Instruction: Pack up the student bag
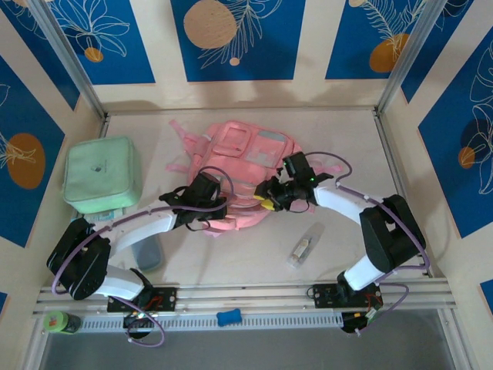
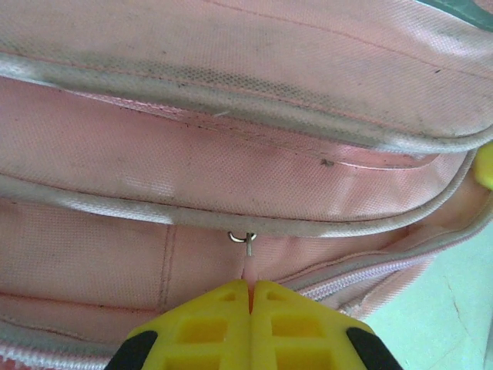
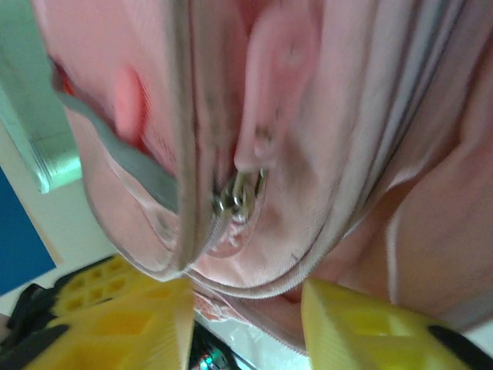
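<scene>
While pink backpack (image 1: 239,166) lies flat at middle-back of desk (image 1: 231,266), left pincer (image 2: 251,297) is seen pressed together at its near edge, thin pink zip pull (image 2: 249,268) nipped between fingertips, metal ring (image 2: 243,237) just beyond. Right pincer (image 3: 246,291) is seen spread apart, zipped seam and metal slider (image 3: 240,193) framed between fingers, nothing clamped. Green case (image 1: 102,181) is set left of backpack.

Pale table (image 1: 231,258) carried student bag (image 1: 243,154) centre-back. Mint-green case (image 1: 100,173) lay left, apart from bag. Clear tube (image 1: 304,247) lay right-front. Grey-blue object (image 1: 149,253) near case's front edge.
</scene>
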You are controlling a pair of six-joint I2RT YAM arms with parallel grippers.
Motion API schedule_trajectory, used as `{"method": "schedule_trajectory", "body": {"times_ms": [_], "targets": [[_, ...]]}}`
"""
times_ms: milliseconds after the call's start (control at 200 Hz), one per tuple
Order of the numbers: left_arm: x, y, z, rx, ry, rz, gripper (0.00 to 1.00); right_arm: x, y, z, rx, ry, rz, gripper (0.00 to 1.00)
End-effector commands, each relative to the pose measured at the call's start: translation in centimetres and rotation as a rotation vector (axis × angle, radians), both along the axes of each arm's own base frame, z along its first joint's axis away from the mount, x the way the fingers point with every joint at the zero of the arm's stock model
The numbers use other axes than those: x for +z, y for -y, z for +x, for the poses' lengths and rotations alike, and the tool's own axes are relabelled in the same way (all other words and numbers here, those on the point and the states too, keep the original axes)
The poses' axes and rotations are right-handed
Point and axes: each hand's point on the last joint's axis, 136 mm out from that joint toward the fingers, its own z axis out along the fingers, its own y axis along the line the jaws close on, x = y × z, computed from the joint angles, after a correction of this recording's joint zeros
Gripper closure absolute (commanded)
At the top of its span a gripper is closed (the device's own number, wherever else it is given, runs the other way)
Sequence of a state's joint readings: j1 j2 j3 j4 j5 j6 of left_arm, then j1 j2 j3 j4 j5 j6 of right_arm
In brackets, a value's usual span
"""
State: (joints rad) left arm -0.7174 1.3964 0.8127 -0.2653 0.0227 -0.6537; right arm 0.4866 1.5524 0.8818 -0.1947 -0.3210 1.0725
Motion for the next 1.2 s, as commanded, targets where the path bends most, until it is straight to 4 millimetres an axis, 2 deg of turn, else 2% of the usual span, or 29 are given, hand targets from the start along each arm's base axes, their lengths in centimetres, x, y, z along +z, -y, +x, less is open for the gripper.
{"method": "schedule_trajectory", "body": {"times_ms": [0, 95, 220, 275, 345, 440, 525, 640, 775, 905, 1070, 1196], "targets": [[1.7, 1.1, 0.9, -0.005, 0.03, -0.056, 1.0, 0.5, -0.9, 0.2, -0.085, -0.01, 0.035, 0.49], [1.7, 1.2, 0.8, -0.011, 0.026, -0.062, 1.0, -0.1, -1.3, 0.6, -0.103, 0.004, 0.009, 0.42], [1.6, 1.4, 0.7, -0.018, 0.023, -0.072, 1.0, 0.0, -2.0, 2.7, -0.122, 0.055, 0.01, 0.39], [1.4, 1.4, 0.7, -0.015, 0.017, -0.074, 1.0, 0.8, -2.4, 3.6, -0.141, 0.1, 0.033, 0.38], [1.2, 1.6, 0.7, -0.018, 0.011, -0.078, 1.0, 2.7, -3.2, 4.6, -0.143, 0.175, 0.08, 0.38], [1.1, 1.6, 0.7, -0.02, 0.008, -0.077, 1.0, 4.6, -3.5, 5.2, -0.165, 0.235, 0.095, 0.39], [1.3, 1.7, 0.8, -0.021, 0.012, -0.076, 1.0, 5.5, -3.5, 5.7, -0.191, 0.285, 0.109, 0.42], [1.6, 1.7, 1.0, -0.026, 0.02, -0.065, 1.0, 4.9, -3.1, 6.6, -0.22, 0.295, 0.064, 0.53], [1.8, 1.8, 1.2, -0.033, 0.02, -0.056, 1.0, 4.0, -3.2, 7.4, -0.221, 0.313, 0.082, 0.61], [1.8, 1.9, 1.2, -0.034, 0.017, -0.06, 1.0, 3.2, -2.9, 7.5, -0.206, 0.318, 0.067, 0.81], [2.0, 2.6, 0.4, -0.057, 0.004, -0.06, 1.0, 3.3, -0.4, 7.9, -0.192, 0.326, 0.044, 1.0], [2.4, 3.9, -1.2, -0.09, -0.006, -0.037, 1.0, 4.6, 2.0, 9.2, -0.127, 0.339, 0.114, 1.0]]}}
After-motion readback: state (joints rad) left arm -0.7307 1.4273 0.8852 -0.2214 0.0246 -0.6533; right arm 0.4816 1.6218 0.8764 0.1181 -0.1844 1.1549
